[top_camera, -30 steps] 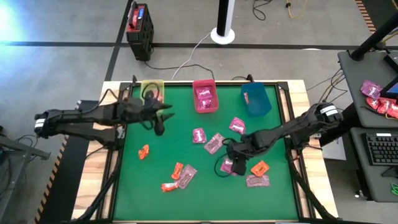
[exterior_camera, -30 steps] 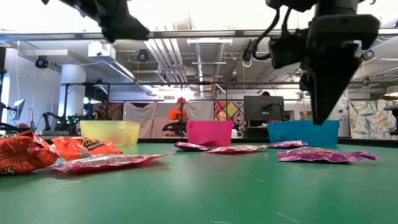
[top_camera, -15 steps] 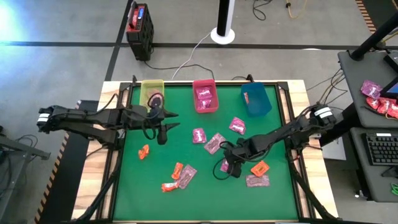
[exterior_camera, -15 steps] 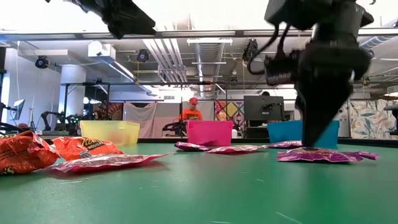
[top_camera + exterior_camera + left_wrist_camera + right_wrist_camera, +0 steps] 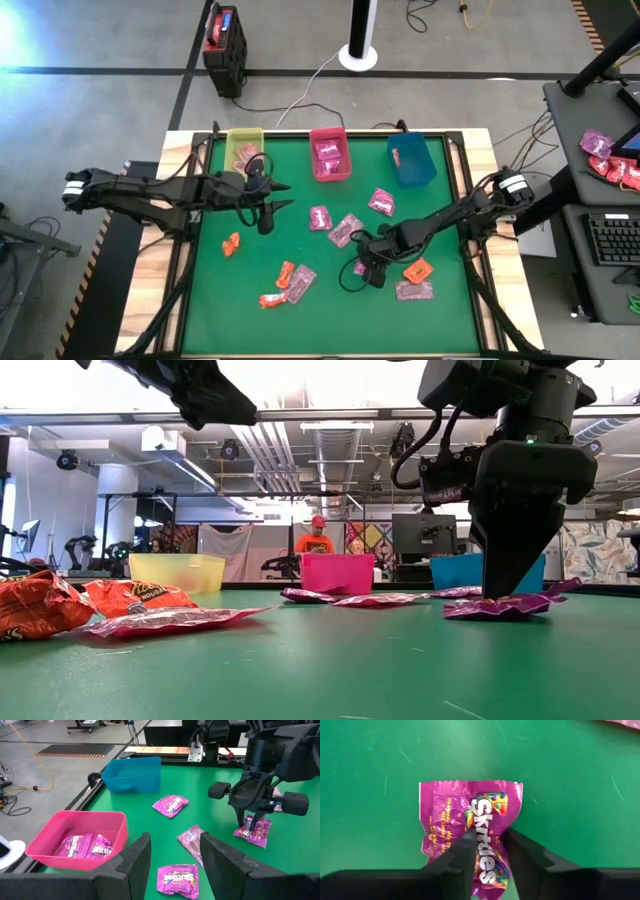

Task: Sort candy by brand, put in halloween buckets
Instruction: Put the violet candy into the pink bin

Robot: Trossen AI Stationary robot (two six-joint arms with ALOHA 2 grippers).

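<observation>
High view: two dark arms over a green surface (image 5: 240, 310) with candy and three bins

Along the far edge sit the yellow-green bin (image 5: 244, 148), the pink bin (image 5: 330, 155) with packets inside, and the blue bin (image 5: 411, 160). Left tool (image 5: 266, 217) hangs above the surface near the yellow-green bin, its fingers apart and holding nothing. Right tool (image 5: 486, 851) is down on the surface, its fingers pinching a purple Skittles packet (image 5: 472, 827) that lies flat. Other pink and orange packets lie scattered near the middle
</observation>
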